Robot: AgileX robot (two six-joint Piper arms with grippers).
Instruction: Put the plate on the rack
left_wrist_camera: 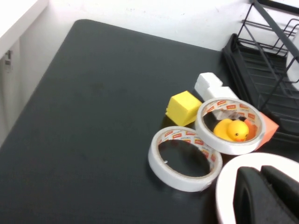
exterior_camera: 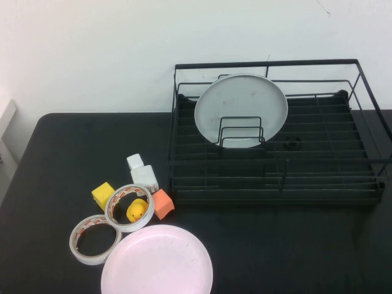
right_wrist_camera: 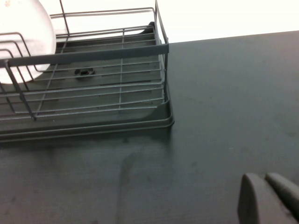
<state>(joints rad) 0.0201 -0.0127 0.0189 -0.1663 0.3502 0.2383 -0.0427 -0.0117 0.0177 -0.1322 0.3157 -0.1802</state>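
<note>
Left gripper point(left_wrist_camera: 267, 196) sat at the near edge of the table with its matte black fingers pressed together, hovering above the near rim of the large round pale pink plate point(exterior_camera: 157, 261); contact could not be judged, nothing pinched. Right gripper point(right_wrist_camera: 267, 198) hung well above bare tabletop on the right side, its dark grey fingers also closed together, empty.

Pink plate lay flat on the matte black table point(exterior_camera: 61, 159) at the near edge, left of centre; smooth, plain, shallow rim, a few faint specks. Just beside it on the left lay a flat roll of white tape with red print point(exterior_camera: 94, 239). A second, similar tape ring point(exterior_camera: 129, 207) sat just behind, overlapping the first roll's edge, with a small yellow rubber duck point(exterior_camera: 137, 211) inside it. An orange foam cube point(exterior_camera: 162, 203) touched that ring on the right; a yellow cube point(exterior_camera: 103, 195) stood at its left. Two white blocks point(exterior_camera: 141, 171) stood behind the ring.

Further back, right of centre, stood the large rectangular black wire rack point(exterior_camera: 275, 184), thin rods, high railing sides, a ribbed dark tray beneath. A grey-white round plate point(exterior_camera: 241, 104) stood upright in its wire loops, back-left area of the rack, well apart from the pink plate.
</note>
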